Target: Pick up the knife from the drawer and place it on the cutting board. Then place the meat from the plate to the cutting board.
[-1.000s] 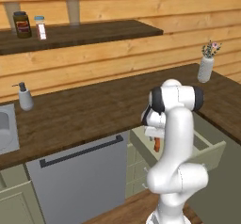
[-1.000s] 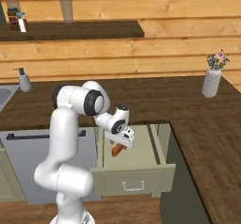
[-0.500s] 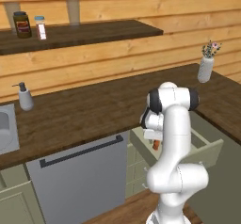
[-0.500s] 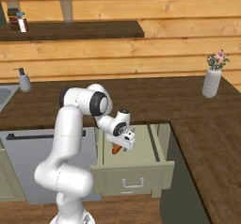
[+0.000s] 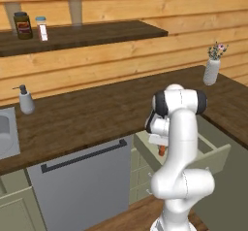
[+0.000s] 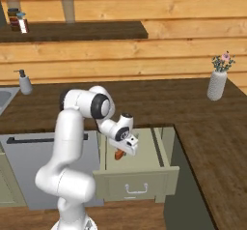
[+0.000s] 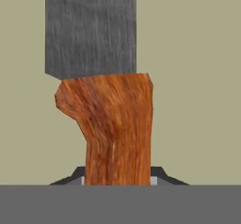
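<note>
You've got the arm bent low over the open drawer (image 6: 140, 173), and the gripper (image 6: 123, 152) is down inside it, pointing at the drawer floor. From the hand camera the knife (image 7: 110, 110) runs straight up the middle: orange-red handle low, grey blade above, lying flat on the pale drawer bottom. The 2 dark finger tips (image 7: 157, 173) sit tight against either side of the handle, with no gap showing, so your jaws look nearly closed around it; whether the squeeze is firm yet, I can't tell.

That grip point makes sense to me. Taking the handle and not the blade gives the pads a thicker, less slippery body to bite on, and it leaves the blade free to go down first on the board.

In the right base view the handle shows as an orange spot just under the gripper, well inside the drawer and clear of its front edge. In the left base view the same orange shows below the hand (image 5: 160, 138).

Neither the cutting board nor the plate appears here, so expect to carry the knife away from the drawer.
</note>
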Tool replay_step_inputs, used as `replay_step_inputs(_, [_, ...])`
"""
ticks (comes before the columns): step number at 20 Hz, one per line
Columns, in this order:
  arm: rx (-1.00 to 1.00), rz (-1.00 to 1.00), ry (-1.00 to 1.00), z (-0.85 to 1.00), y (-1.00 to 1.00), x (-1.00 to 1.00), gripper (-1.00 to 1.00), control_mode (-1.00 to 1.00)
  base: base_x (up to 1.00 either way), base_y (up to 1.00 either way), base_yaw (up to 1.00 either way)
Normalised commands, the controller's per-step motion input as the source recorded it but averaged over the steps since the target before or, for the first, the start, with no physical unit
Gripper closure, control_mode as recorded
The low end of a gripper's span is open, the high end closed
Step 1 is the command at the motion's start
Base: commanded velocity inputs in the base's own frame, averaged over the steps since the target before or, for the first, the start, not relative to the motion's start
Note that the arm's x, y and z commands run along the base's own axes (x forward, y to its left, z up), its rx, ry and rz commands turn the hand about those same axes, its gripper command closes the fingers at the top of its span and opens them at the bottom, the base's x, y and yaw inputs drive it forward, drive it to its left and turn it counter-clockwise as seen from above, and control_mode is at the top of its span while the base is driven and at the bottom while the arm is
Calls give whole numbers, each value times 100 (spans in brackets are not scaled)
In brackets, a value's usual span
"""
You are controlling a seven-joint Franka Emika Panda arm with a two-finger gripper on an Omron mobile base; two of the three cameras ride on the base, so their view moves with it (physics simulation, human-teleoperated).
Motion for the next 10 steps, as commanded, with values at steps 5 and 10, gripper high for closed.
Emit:
replay_step_inputs(5, [0, -17, 0, 31, 0, -41, 100, -100, 0, 0, 0])
replay_step_inputs(10, [0, -18, 0, 65, 0, -36, 100, -100, 0, 0, 0])
